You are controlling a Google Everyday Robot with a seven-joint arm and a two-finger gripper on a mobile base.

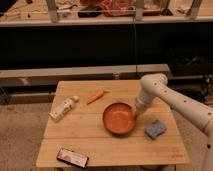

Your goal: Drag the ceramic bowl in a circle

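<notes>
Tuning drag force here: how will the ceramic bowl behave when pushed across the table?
The ceramic bowl looks wide and shallow, so it should slide flat rather than tip. The wooden table looks smooth, so it probably glides easily. With the gripper at its right rim, it may swivel.
</notes>
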